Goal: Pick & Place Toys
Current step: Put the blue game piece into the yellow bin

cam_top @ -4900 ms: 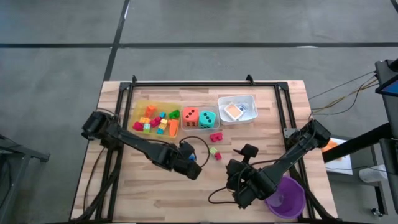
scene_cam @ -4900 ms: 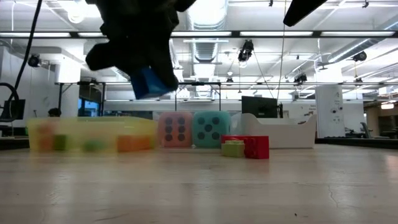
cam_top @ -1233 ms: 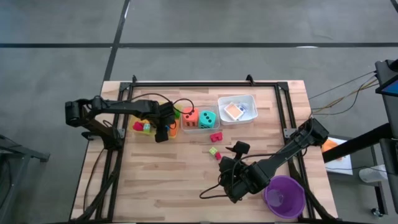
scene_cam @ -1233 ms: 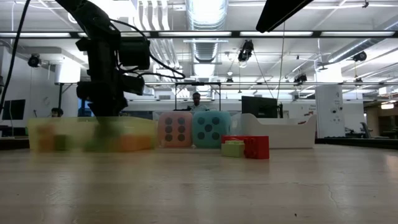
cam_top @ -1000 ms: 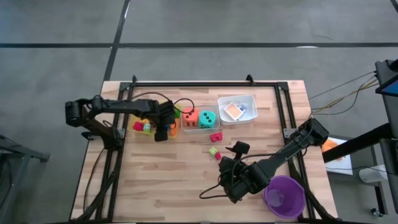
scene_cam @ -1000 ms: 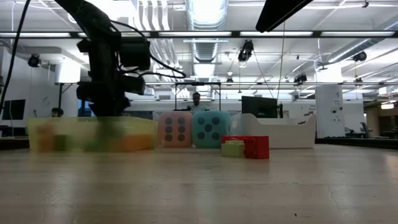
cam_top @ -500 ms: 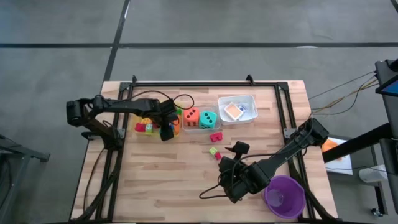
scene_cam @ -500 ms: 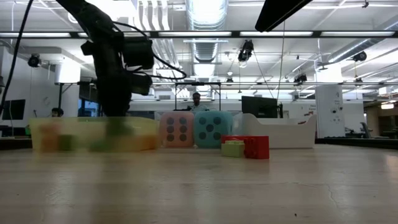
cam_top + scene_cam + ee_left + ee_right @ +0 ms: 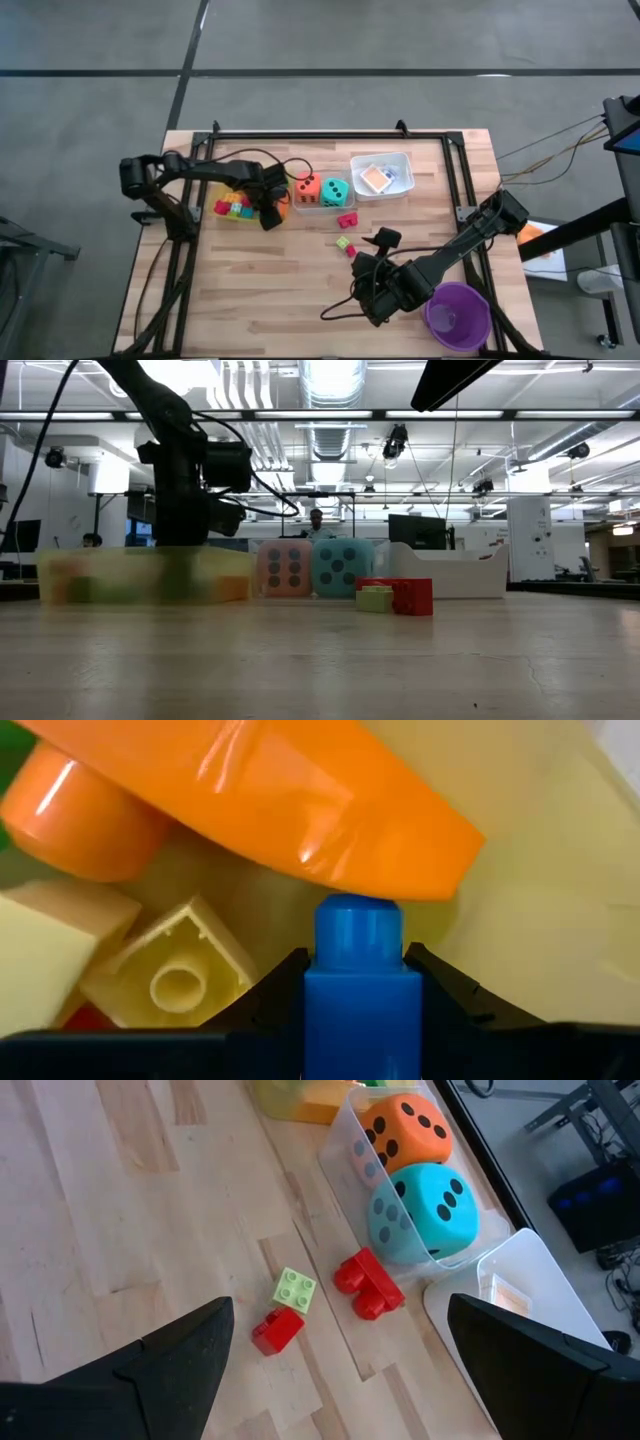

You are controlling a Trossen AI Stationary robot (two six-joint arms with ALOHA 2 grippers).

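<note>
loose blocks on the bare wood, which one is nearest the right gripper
The small red block, joined to the light green block. It lies closest to the open right gripper; the bigger red block sits farther off, by the teal die.

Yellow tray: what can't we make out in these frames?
- High view: left pincer and arm cover part of the yellow tray.
- Low view: blocks inside are blurred behind the tray wall.
- Left wrist view: blue block is cut off by the bottom edge; an orange piece hides what's behind.

light: bright ceiling strips, even | glare: orange block | blur: yellow tray
</note>
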